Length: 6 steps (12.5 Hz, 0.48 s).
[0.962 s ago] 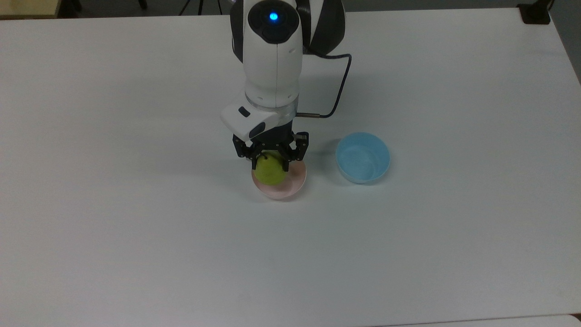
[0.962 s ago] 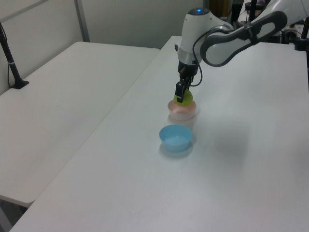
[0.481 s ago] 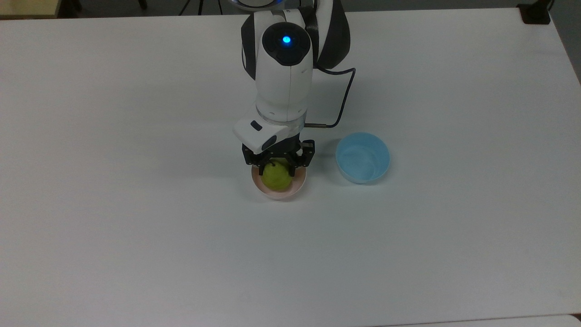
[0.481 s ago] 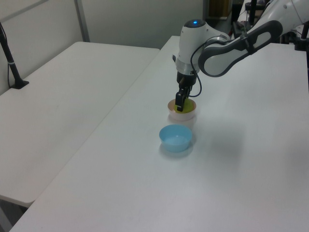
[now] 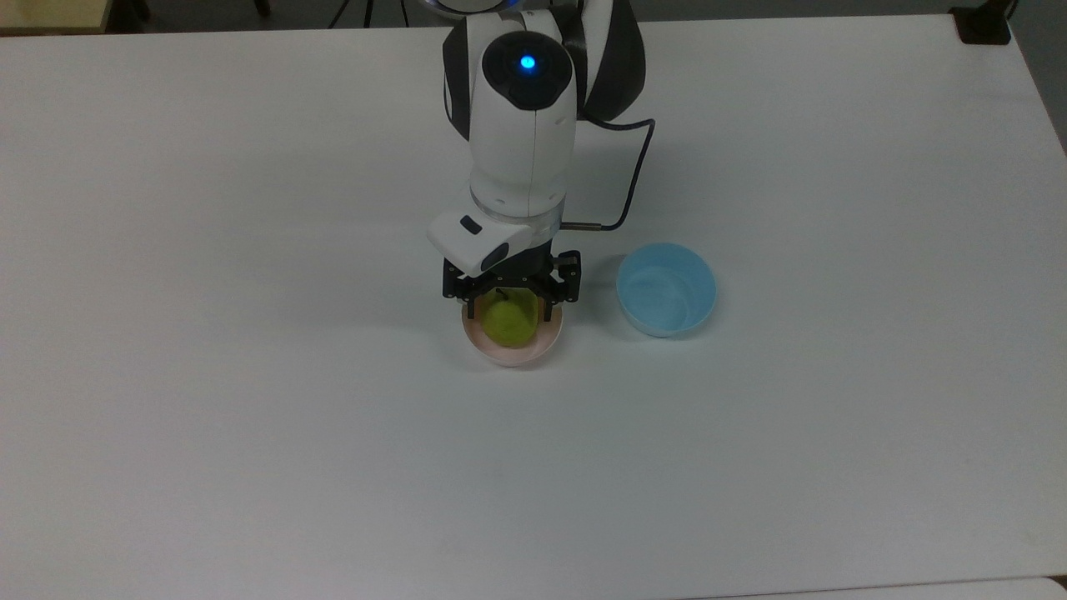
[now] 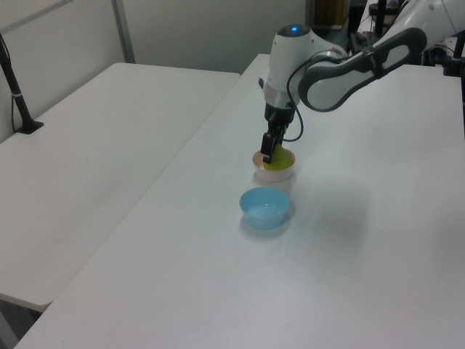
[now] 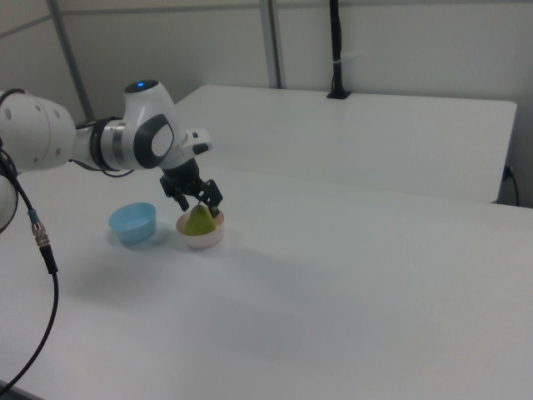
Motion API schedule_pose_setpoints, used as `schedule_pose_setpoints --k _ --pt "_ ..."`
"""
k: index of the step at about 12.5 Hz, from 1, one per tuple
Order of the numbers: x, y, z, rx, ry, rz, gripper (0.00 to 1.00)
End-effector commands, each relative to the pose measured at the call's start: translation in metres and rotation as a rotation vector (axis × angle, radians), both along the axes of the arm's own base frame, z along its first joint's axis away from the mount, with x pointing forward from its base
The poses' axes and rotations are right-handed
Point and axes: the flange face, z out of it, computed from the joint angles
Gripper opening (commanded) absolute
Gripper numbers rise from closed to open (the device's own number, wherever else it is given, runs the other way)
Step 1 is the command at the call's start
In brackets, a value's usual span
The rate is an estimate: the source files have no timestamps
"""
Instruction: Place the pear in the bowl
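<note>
The pear [image 5: 509,322] sits inside the pink bowl [image 5: 533,350], near the middle of the white table [image 5: 250,417]. In the right view it stands upright, its narrow end up between the fingers. The gripper [image 5: 510,302] is directly above it, fingers [image 5: 476,305] spread to either side of the fruit with a gap showing in the top view — parted, not clamping it, as far as can be judged.

Step in hand: release. The placing itself looks done; the pear appears to rest on the bowl's floor under its own weight.

Next move, as a judgement: a straight vertical lift of the gripper, with the fingers kept wide so that neither pad drags the pear's upper end or catches the bowl's rim on the way out. The bowl is light plastic and would probably shift if nudged.

Surroundings: a blue bowl [image 5: 666,289] stands just beside the pink one, on the top view's right, apart from it and empty. A black cable [image 5: 631,179] loops from the wrist above the table. Neither lies in a vertical retreat path — only a sideways exit toward the blue bowl would risk contact.
</note>
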Motion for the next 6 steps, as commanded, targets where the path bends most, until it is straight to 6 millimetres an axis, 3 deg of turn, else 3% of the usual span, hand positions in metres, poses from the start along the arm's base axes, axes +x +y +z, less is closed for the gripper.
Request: schedule_pose_setpoints --k 1,2,4,6 --pt "-0.015 -0.009 0.067 -0.009 -0.02 -0.036 1.0" --pt "-0.021 -0.012 0.082 -0.013 -0.006 -0.04 1.0" --pt "-0.042 -0.024 0.133 -0.016 0.016 -0.058 1.0" --pt "-0.067 -0.046 0.175 -0.02 0.049 -0.096 1.0"
